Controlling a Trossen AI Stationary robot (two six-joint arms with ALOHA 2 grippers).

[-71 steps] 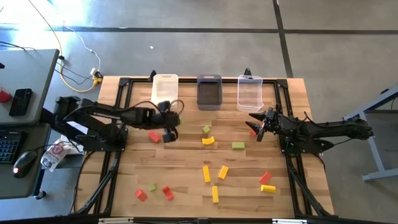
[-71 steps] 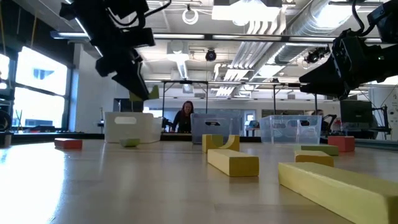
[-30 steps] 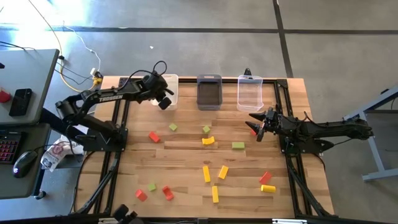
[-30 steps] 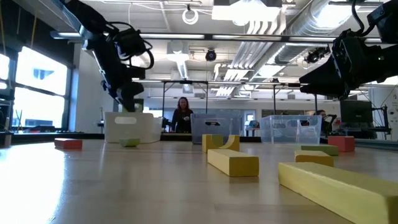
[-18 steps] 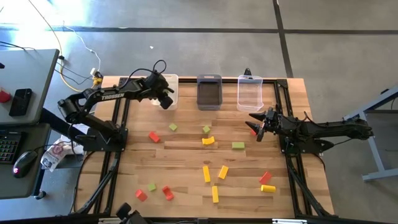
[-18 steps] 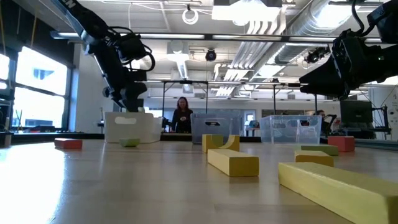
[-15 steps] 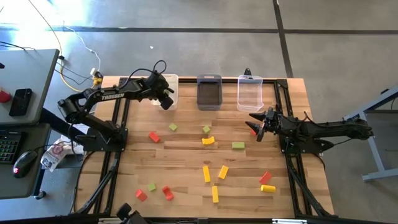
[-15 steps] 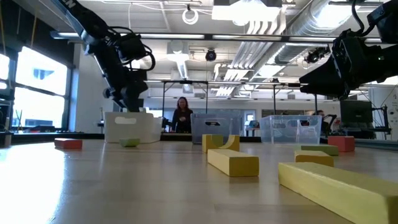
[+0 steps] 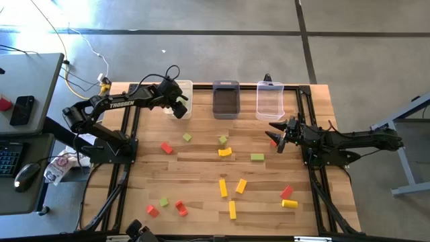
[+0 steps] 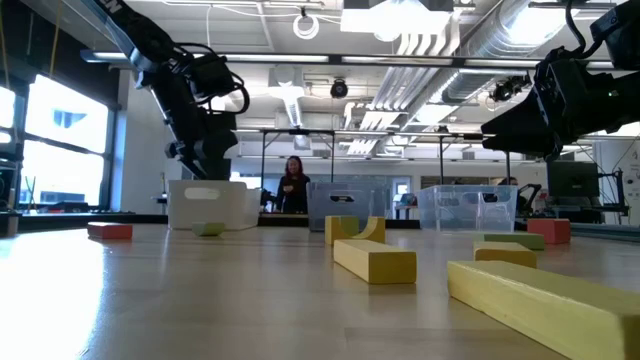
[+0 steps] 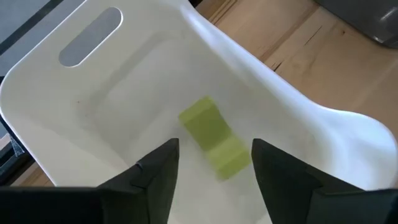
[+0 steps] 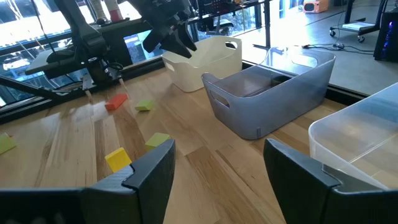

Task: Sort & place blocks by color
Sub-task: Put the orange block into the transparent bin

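A wooden table holds three bins along its far edge and scattered red, yellow and light green blocks. The left gripper hangs over the white bin, its fingers spread wide with nothing between them. Directly below, a light green block lies on the white bin's floor. A couple of seconds earlier this arm was raised over the table near a red block; it has since swung across to the bin and let the green piece go. By my reading, one green block is now sorted, and many remain: green ones, yellow bars and red pieces across the table. The right gripper waits near the clear bin, unmoved, fingers parted and holding nothing. The dark grey bin stands between the other two.
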